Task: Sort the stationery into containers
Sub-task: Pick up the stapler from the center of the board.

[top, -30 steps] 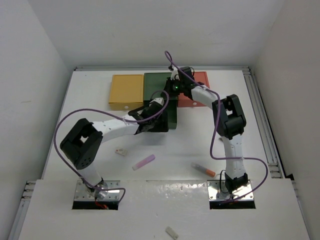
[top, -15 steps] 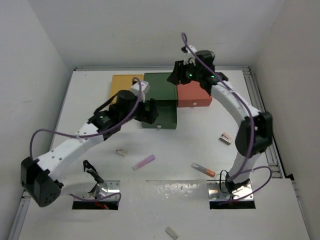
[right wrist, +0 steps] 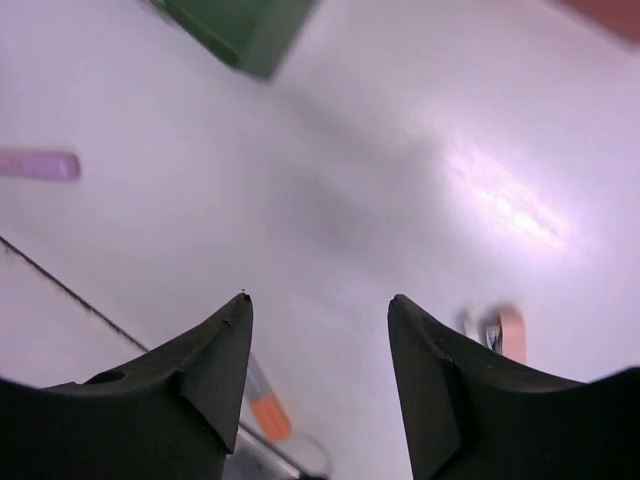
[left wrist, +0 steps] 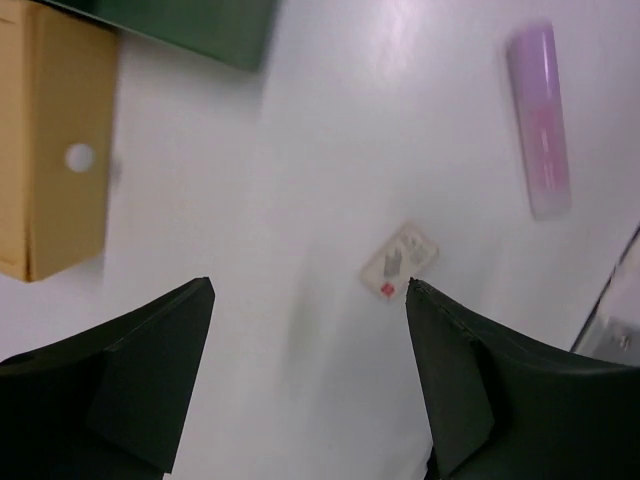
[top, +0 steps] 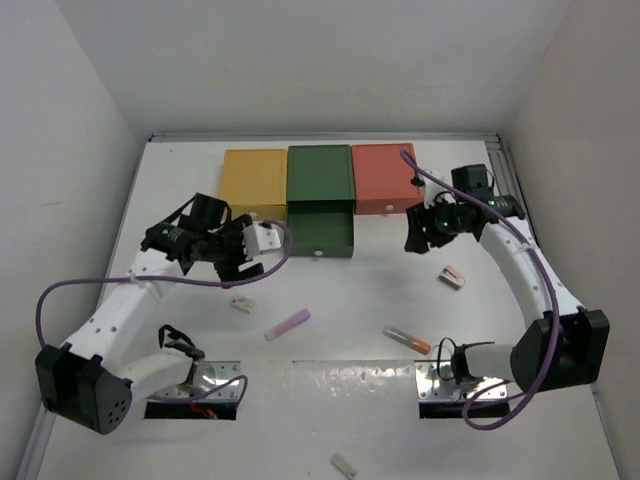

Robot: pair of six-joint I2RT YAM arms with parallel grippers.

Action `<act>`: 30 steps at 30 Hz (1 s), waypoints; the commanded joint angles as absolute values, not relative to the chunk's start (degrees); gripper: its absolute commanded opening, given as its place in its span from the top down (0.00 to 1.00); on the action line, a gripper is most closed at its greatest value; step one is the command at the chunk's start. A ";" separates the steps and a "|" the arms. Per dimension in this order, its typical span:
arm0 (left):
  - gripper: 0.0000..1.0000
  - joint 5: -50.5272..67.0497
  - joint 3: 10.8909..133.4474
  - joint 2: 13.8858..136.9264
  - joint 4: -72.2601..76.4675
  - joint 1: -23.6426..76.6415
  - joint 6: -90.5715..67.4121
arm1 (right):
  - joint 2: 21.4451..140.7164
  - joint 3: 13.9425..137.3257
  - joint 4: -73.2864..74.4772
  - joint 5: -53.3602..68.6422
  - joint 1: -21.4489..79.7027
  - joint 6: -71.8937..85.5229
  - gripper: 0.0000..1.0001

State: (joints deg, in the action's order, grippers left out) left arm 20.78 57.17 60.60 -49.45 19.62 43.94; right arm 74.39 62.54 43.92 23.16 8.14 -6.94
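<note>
My left gripper point(left wrist: 308, 290) hangs over the table point(top: 400, 290) with its jaws spread wide and nothing between them. Seen from the wrist, a small white eraser point(left wrist: 398, 262) with a red mark lies flat on the table in the gap between the jaws, closer to one finger. Further out lies the lilac stick point(left wrist: 540, 120), well apart from the eraser. To the other side is the mustard box point(left wrist: 50, 150), white knob facing me, and a corner of the green box point(left wrist: 200, 30).

My right gripper point(right wrist: 318, 297) is likewise parted wide and holds nothing. Past one finger lies a small pink-and-white stapler, blurred, and under the other the orange-tipped tube point(right wrist: 262, 405).

From above, the three boxes sit in a row at the far side: mustard, green in the middle with its drawer drawn out toward me, and the red box point(top: 383, 178) on the right. All four loose pieces lie on the table outside the boxes.
</note>
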 commanded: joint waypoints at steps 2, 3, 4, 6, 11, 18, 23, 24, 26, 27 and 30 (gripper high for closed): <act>0.16 23.21 56.25 64.86 -63.26 16.35 68.69 | 71.20 60.92 52.47 19.78 2.91 -12.92 0.39; 0.16 22.77 55.99 66.52 -63.72 15.74 70.04 | 71.10 60.47 52.47 18.99 2.47 -13.27 0.38; 0.17 22.07 55.38 67.32 -64.33 15.30 71.96 | 71.19 59.95 52.30 17.51 2.03 -14.23 0.38; 0.19 20.49 53.54 68.20 -64.43 13.98 77.33 | 71.45 58.89 52.29 15.83 0.88 -15.02 0.36; 0.20 19.69 48.35 68.37 -59.68 12.13 86.12 | 73.38 58.45 53.17 14.06 -2.28 -15.12 0.34; 0.21 22.05 43.77 71.45 -54.15 11.08 89.91 | 73.91 56.69 53.00 12.83 -7.55 -18.71 0.30; 0.22 24.60 41.49 73.39 -51.08 11.86 90.79 | 77.77 58.79 56.68 15.64 -11.76 -23.20 0.30; 0.22 24.87 41.05 73.65 -50.11 11.95 90.70 | 78.48 60.02 57.56 16.25 -12.47 -23.64 0.30; 0.23 25.75 40.34 74.35 -48.96 12.22 90.18 | 79.71 60.82 59.50 17.75 -13.53 -24.34 0.30; 0.23 26.01 40.25 74.96 -47.82 12.39 89.91 | 80.59 61.17 60.29 18.10 -14.32 -24.69 0.30; 0.24 27.16 39.55 76.63 -46.67 13.27 89.47 | 81.47 61.08 60.38 18.28 -15.73 -25.40 0.30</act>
